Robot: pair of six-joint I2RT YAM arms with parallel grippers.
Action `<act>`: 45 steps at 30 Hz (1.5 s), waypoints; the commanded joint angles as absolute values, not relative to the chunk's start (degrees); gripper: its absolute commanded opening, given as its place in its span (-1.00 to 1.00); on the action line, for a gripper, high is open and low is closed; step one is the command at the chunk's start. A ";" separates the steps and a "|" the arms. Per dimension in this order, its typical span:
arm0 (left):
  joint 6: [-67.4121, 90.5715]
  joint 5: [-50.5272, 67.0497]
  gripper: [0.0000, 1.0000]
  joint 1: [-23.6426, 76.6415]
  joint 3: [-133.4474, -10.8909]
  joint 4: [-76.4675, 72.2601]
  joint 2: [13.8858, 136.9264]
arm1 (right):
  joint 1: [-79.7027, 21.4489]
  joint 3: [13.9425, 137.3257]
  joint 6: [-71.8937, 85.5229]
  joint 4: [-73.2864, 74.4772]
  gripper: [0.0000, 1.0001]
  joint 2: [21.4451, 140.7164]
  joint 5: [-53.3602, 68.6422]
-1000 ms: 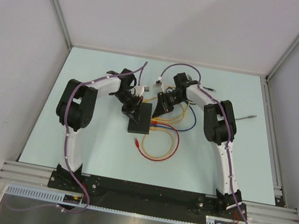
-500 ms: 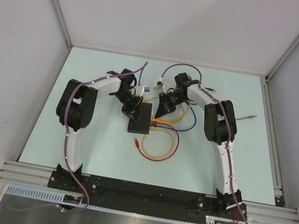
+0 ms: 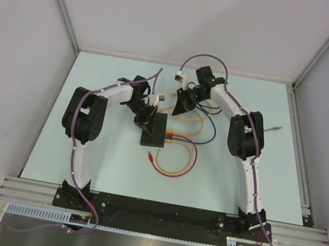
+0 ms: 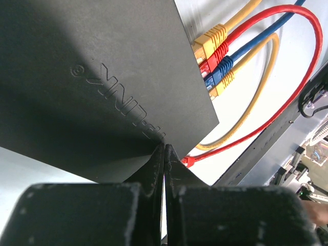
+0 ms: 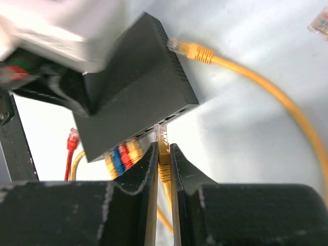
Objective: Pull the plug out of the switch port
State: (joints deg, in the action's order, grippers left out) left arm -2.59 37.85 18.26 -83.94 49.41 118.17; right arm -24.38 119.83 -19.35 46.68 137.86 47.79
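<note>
The black switch [image 3: 154, 131] lies flat mid-table; it also shows in the left wrist view [image 4: 97, 77] and the right wrist view [image 5: 138, 97]. My left gripper [image 3: 146, 122] is shut and empty, with its tips [image 4: 164, 147] at the switch's top edge. My right gripper [image 3: 180, 106] is shut on a yellow plug [image 5: 163, 148], which is held clear of the port row, just off the switch's open sockets. Several plugs, yellow, red and blue [image 4: 214, 59], sit in the other ports and also show in the right wrist view [image 5: 121, 155].
A loose red plug [image 3: 150, 156] and yellow cable loops [image 3: 176, 166] lie in front of the switch. A blue cable [image 3: 210, 125] lies to its right. Another loose yellow plug [image 5: 190, 50] rests by the switch's far side. A thin rod [image 3: 271, 127] lies at the right.
My right gripper has moved back, away from the switch toward the far side, carrying the yellow plug with it. The left gripper and the switch have stayed put.
</note>
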 commanded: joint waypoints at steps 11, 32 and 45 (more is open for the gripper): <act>-4.04 33.75 -1.00 20.04 -84.37 47.90 121.47 | -15.21 120.24 -31.11 51.32 -1.00 125.69 37.62; -4.66 32.87 -1.00 20.74 -84.03 48.08 121.29 | -9.05 110.75 -28.93 42.46 -1.00 127.09 17.51; -5.19 31.99 -1.00 20.92 -83.67 48.25 120.50 | -13.35 108.72 -23.64 38.23 0.18 126.04 12.74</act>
State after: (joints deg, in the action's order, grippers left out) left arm -2.57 38.98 19.62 -84.58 49.93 118.85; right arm -11.05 109.27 -25.87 40.93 127.98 13.23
